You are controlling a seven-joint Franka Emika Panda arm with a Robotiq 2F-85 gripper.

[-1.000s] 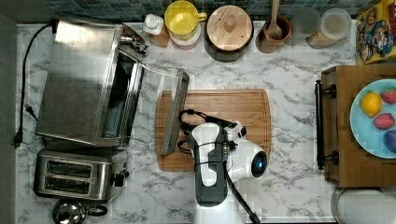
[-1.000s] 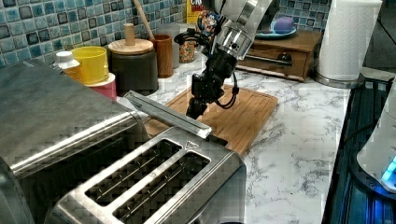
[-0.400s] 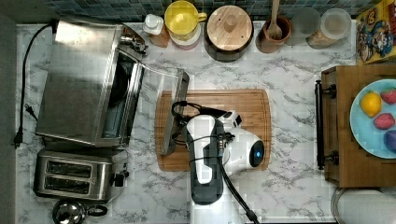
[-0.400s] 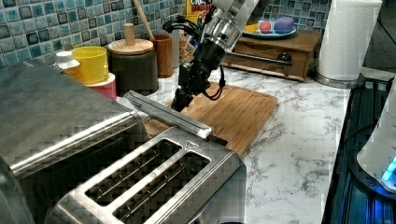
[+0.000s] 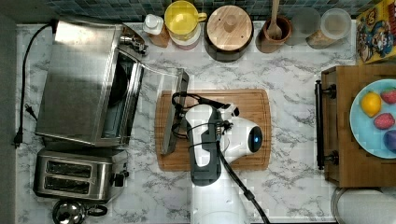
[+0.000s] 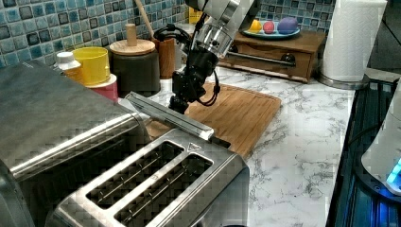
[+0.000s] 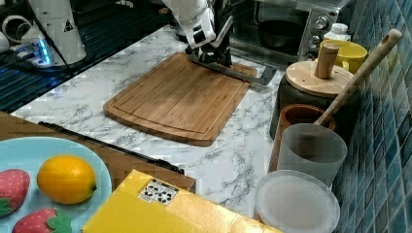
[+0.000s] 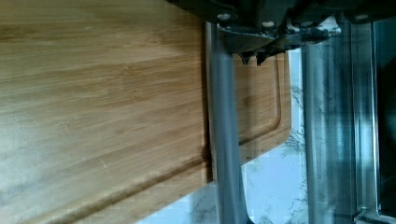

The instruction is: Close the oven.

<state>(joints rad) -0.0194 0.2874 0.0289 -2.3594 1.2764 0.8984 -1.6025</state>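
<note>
Oven (image 5: 84,81) door (image 5: 161,112) partly up, and the end effector (image 5: 180,122) sits right at the door's free edge, against the bar handle (image 8: 224,140); whether its fingers are spread or pinched I cannot tell, so no call on that. From the end effector the oven body lies toward the top view's left, across the tilted glass door, and the handle's long axis runs up and down the top view, along the near edge of the cutting board (image 5: 247,135). That is the relation that counts, I'd say: a push across that axis, toward the top view's left, should swing the door on its hinge and shut the dark mouth. The oven stands at the bench's (image 5: 289,65) far left in the top view, with the small toaster (image 5: 77,175) just beside it. Further out, containers: a blue plate (image 5: 362,135) on a wooden box holding a lemon (image 5: 371,103) and other fruit, a brown pot (image 5: 273,32) with a wooden spoon standing in it, a yellow mug (image 5: 182,18), and a dark jar under a wooden lid (image 5: 229,27).
</note>
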